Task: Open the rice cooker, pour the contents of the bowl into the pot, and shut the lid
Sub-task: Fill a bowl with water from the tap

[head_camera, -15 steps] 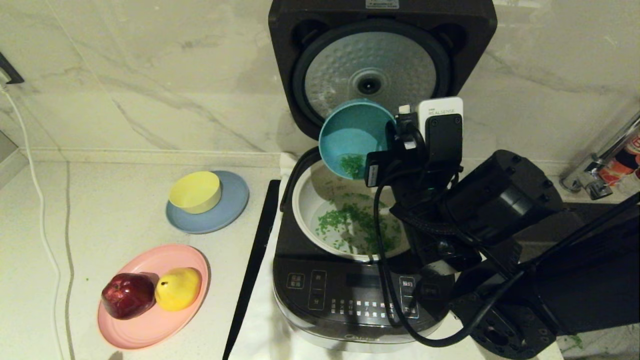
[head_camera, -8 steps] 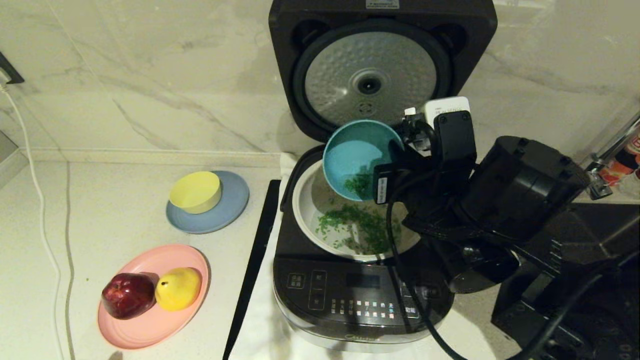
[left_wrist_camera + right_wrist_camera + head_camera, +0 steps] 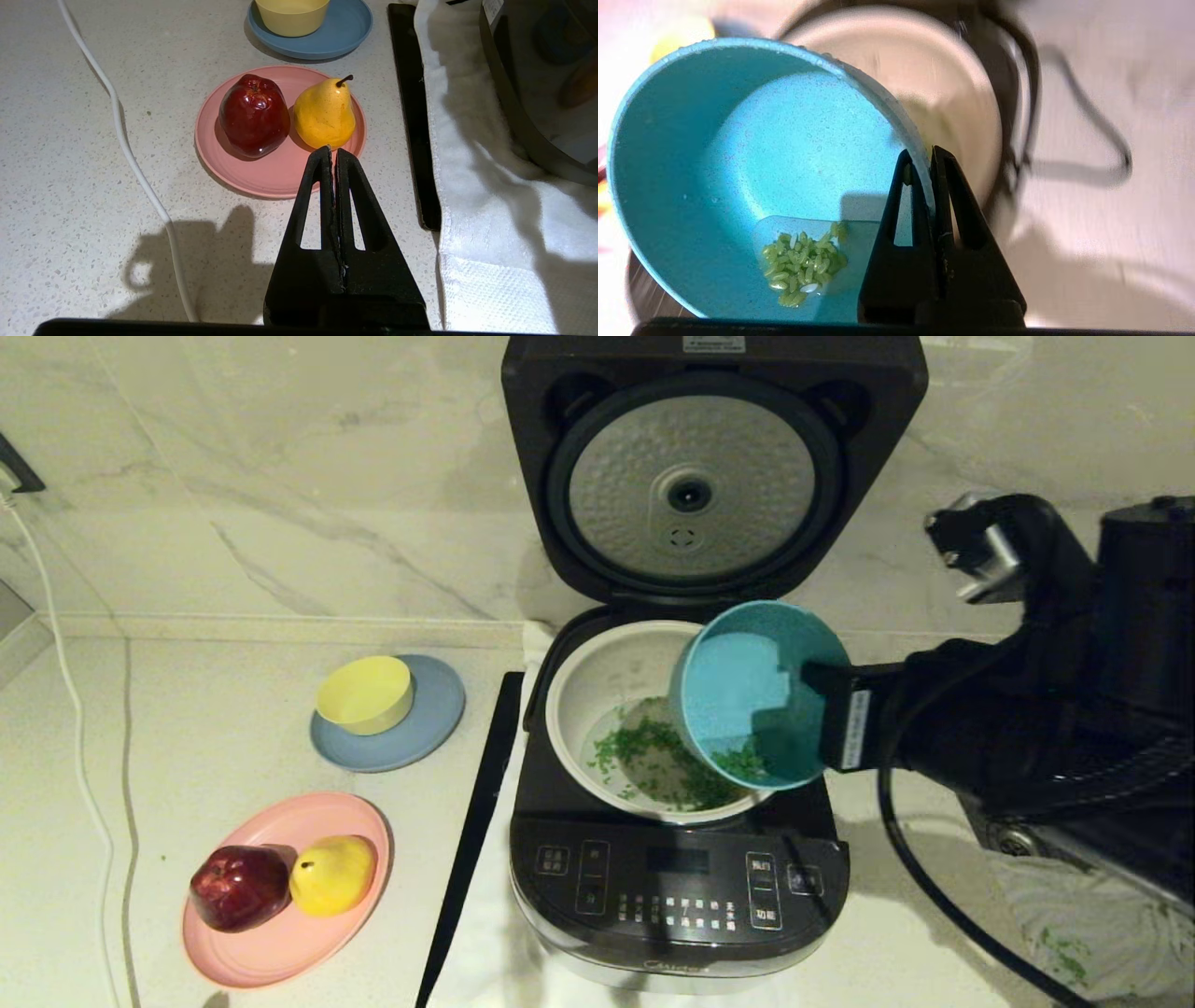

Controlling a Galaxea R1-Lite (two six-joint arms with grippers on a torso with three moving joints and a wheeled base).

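Teal bowl [image 3: 756, 695], rim pinched by our right gripper [image 3: 924, 161], we carry off to the right from pot [image 3: 607, 681], some greens still in the bowl; left gripper [image 3: 332, 151] parked, pressed together.

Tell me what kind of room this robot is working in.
Most likely a home kitchen: a rice cooker stands open on a pale stone countertop against a marble-look wall, a plate of fruit nearby.
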